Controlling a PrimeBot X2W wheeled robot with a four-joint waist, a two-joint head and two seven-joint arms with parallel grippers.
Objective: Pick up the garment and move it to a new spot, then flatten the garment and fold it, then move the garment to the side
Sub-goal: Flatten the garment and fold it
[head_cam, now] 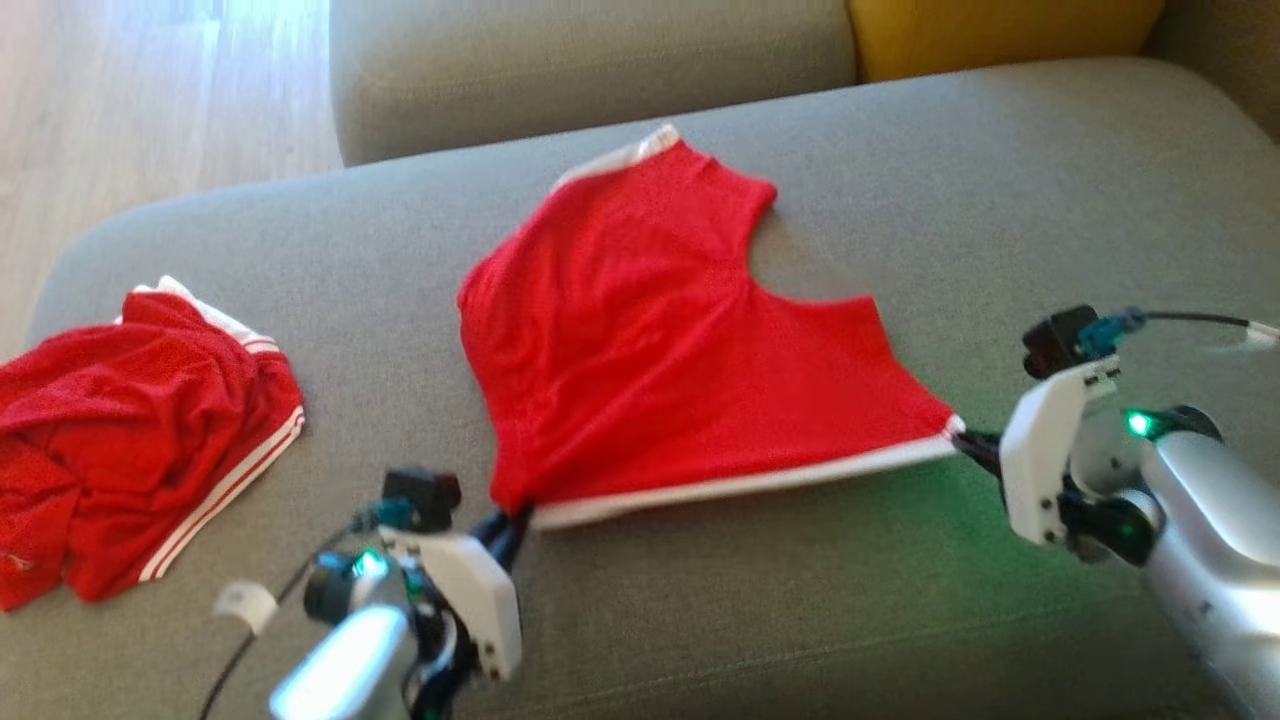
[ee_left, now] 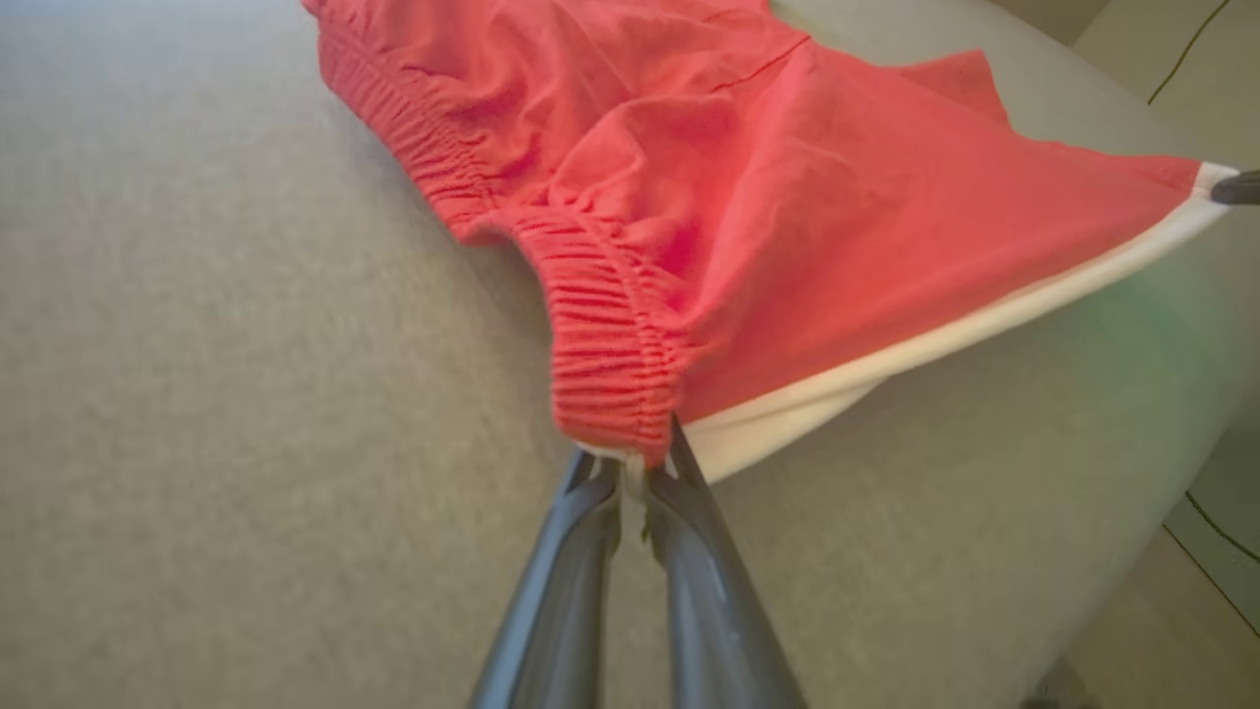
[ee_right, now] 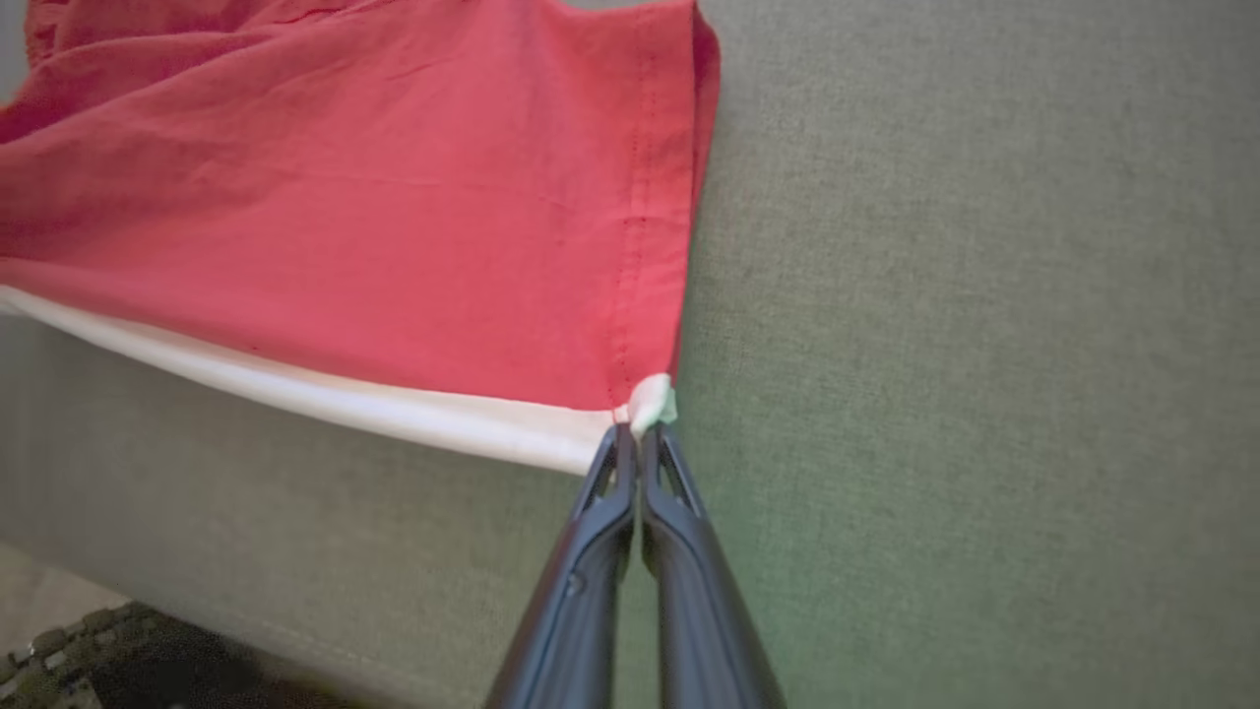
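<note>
Head view — left gripper (head_cam: 513,525), right gripper (head_cam: 972,443) both clamping tight on garment (head_cam: 640,330) corners, stretching it flat on sofa (head_cam: 800,600) — folding, side move pending

This is looking like a home living room. A grey sofa (head_cam: 1000,200) is standing on pale wood flooring (head_cam: 150,90) (yellow cushion (head_cam: 1000,35) leaning behind).

Red shorts (head_cam: 640,340) lie spread across a grey sofa seat (head_cam: 1000,180), the two legs splayed apart with a curved notch between them. The near edge, a white side stripe (head_cam: 740,485), is drawn straight and taut from the gathered elastic waistband (ee_left: 610,364) at one corner to the leg hem at the other.
</note>
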